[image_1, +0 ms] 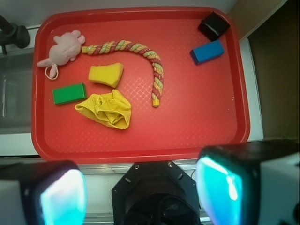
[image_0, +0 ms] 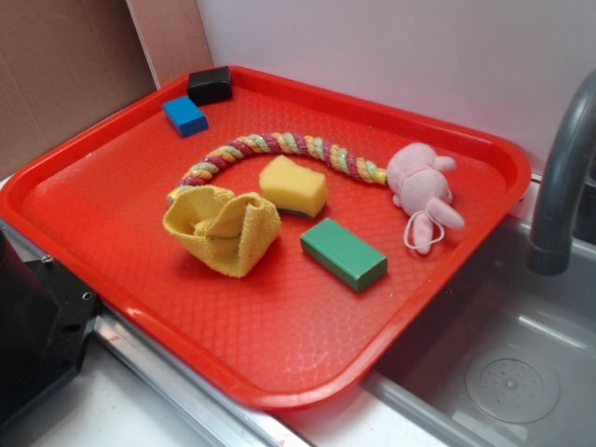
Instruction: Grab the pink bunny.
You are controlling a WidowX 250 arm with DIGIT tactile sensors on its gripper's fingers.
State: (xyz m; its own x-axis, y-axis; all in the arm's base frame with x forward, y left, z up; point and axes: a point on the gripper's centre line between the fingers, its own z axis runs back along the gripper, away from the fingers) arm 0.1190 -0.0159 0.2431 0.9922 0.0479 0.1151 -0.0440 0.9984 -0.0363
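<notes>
The pink bunny (image_0: 424, 186) lies on the red tray (image_0: 279, 363) near its right rim, its white string loop trailing toward the front. In the wrist view the pink bunny (image_1: 64, 47) sits in the tray's top left corner. My gripper (image_1: 143, 192) hangs high above the tray's near edge, far from the bunny, and is open with nothing between its fingers (image_1: 61, 197). In the exterior view the gripper itself does not show.
A braided rope (image_0: 279, 149) touches the bunny's head. A yellow sponge (image_0: 292, 186), green block (image_0: 343, 253) and crumpled yellow cloth (image_0: 223, 228) lie mid-tray. A blue block (image_0: 185, 115) and black block (image_0: 209, 85) sit at the far corner. A grey faucet (image_0: 559, 186) and sink (image_0: 512, 372) are right.
</notes>
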